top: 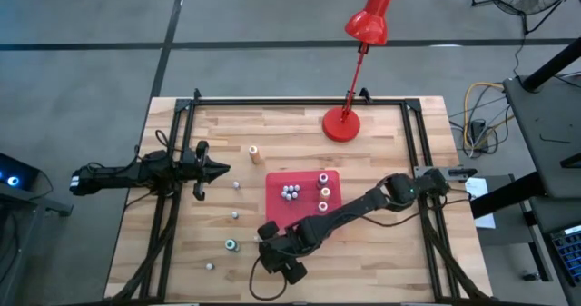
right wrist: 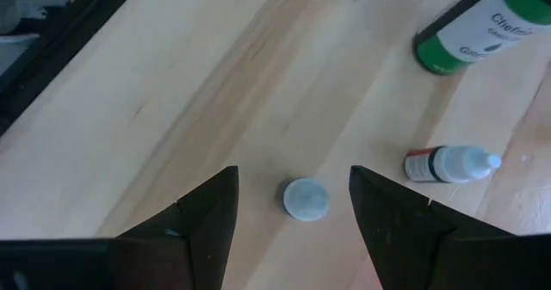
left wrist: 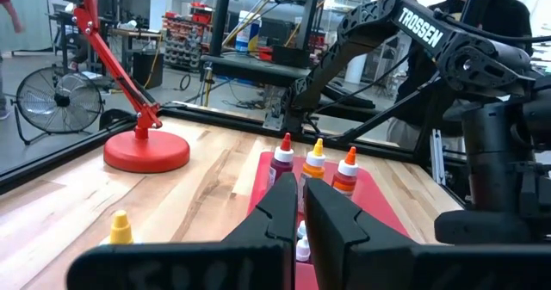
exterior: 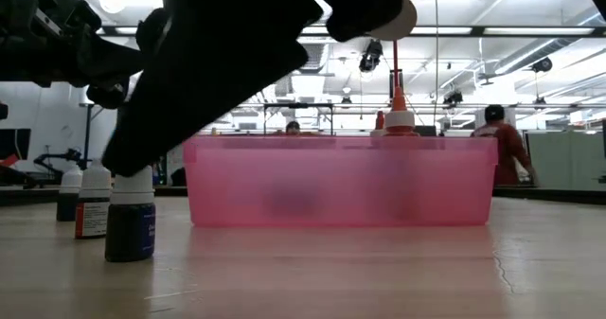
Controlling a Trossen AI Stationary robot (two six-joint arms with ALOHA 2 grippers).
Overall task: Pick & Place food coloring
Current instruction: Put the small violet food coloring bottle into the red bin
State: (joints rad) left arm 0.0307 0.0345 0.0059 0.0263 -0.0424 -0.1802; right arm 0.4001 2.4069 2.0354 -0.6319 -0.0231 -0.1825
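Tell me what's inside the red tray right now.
Inside the red tray: a cluster of small white-capped bottles and three taller bottles standing in a row. The right arm crosses one corner, hiding whatever is beneath it.

A robotics lab or workshop: a wooden table (top: pixel 381 261) in a black metal frame (top: pixel 300 100), concrete floor (top: pixel 91 34), standing fan (left wrist: pixel 53 102), parts shelves (left wrist: pixel 185 40), ceiling strip lights (exterior: pixel 530 32).
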